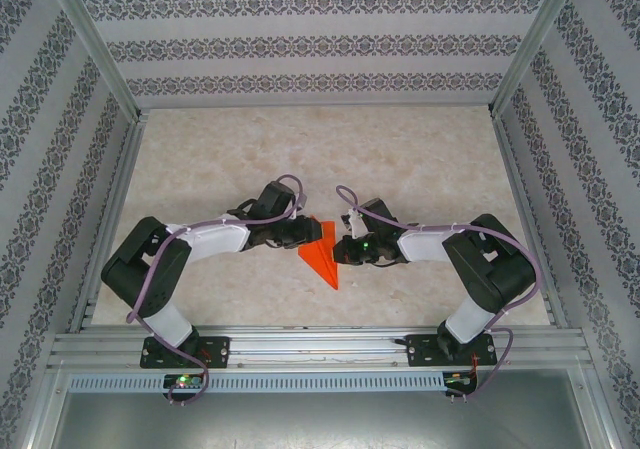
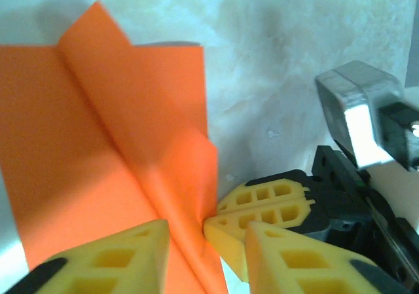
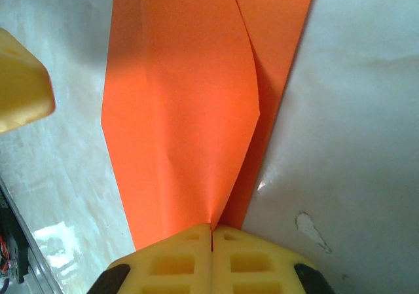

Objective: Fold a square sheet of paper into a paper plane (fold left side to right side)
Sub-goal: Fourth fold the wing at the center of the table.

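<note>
The orange-red sheet of paper (image 1: 322, 259), creased into a narrow pointed shape, lies mid-table with its tip toward the near edge. My right gripper (image 1: 343, 250) comes in from the right. In the right wrist view its jaws (image 3: 213, 230) are shut on a raised flap of the paper (image 3: 183, 110). My left gripper (image 1: 312, 235) reaches in from the left. In the left wrist view it (image 2: 206, 232) stands with jaws apart, hovering above the paper without pinching it. The right gripper's shut fingers (image 2: 268, 205) lie beyond the left jaws.
The pale marbled table (image 1: 300, 159) stretches away behind the paper. Patterned walls enclose it on three sides, and an aluminium rail (image 1: 320, 349) runs along the near edge. The two arms meet almost tip to tip over the paper.
</note>
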You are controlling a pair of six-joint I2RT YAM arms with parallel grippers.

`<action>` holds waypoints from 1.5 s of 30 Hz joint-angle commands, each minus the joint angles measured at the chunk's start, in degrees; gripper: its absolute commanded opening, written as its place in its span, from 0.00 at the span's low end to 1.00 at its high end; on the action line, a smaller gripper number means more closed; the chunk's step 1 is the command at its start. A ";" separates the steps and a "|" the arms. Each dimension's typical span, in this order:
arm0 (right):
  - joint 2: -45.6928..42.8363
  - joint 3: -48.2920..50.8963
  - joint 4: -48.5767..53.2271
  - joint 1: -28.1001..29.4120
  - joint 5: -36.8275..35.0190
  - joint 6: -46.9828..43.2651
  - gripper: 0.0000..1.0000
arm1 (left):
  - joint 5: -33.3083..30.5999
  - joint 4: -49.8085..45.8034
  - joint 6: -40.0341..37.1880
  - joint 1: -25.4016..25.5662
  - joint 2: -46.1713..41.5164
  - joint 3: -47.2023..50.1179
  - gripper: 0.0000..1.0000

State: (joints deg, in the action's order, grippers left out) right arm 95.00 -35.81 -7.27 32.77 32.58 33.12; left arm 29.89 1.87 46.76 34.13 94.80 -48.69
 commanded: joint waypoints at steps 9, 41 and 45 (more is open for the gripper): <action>4.40 1.01 3.62 1.41 -3.69 0.36 0.00 | 7.40 2.88 -0.46 0.94 7.58 -4.76 0.14; 3.62 -0.35 7.09 1.32 -2.31 -1.24 0.00 | 3.91 3.32 -1.11 0.51 14.17 -0.54 0.00; 2.37 -0.88 6.74 1.19 -1.32 -0.65 0.04 | 3.71 3.10 -1.21 0.42 14.06 0.15 0.00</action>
State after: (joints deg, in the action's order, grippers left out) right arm 95.53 -37.41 -4.71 32.77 32.84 32.84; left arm 34.92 6.96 46.30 34.11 106.65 -50.65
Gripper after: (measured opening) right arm 0.046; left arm 0.056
